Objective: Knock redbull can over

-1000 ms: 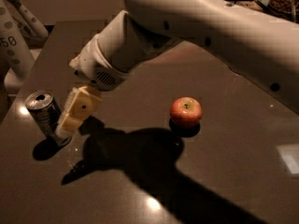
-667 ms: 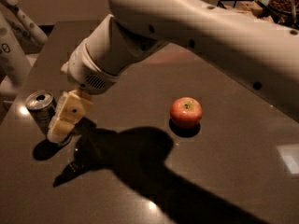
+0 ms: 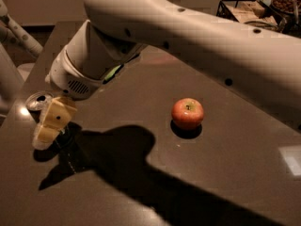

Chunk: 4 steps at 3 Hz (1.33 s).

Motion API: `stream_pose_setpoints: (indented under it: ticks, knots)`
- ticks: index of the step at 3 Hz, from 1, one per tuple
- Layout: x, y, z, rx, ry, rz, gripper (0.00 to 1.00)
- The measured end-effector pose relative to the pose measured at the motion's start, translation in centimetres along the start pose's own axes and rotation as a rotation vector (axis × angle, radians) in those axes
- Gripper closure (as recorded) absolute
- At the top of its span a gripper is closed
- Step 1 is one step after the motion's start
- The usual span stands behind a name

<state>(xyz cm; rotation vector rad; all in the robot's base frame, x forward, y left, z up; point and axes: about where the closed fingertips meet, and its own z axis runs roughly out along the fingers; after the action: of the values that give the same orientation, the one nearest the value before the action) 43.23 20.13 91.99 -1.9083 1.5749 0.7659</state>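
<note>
- Slim silver-and-blue metal redbull can (image 3: 37,100) sat near the left edge of the dark brown table (image 3: 235,173), well apart from the red apple (image 3: 187,113).
- Only the can's silver pull-tab top showed; a bright glint lay on the table beside it.
- Cream-padded gripper (image 3: 47,131) on the big white robot arm (image 3: 188,36) hung right in front of the can, low over the table, overlapping its body.
- Gripper state: could not tell, spread or clamped. Contact with the can: could not tell either.
- Can body was hidden behind the gripper, so upright or tilted was unclear.
- Arm's shadow (image 3: 122,159) covered the table below the gripper.
- Small green patch (image 3: 113,72) showed under the arm, unidentifiable.
</note>
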Motion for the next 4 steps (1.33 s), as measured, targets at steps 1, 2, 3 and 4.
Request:
stream_pose_setpoints:
  ticks: [1, 2, 3, 4]
  knots:
    - [-0.5, 0.3, 0.8, -0.035, 0.004, 0.000, 0.24]
    - [-0.9, 0.2, 0.3, -0.041, -0.009, 0.013, 0.47]
    - [-1.2, -0.2, -1.1, -0.040, 0.012, 0.021, 0.70]
    - [-0.5, -1.2, -3.7, -0.023, 0.113, 0.035, 0.93]
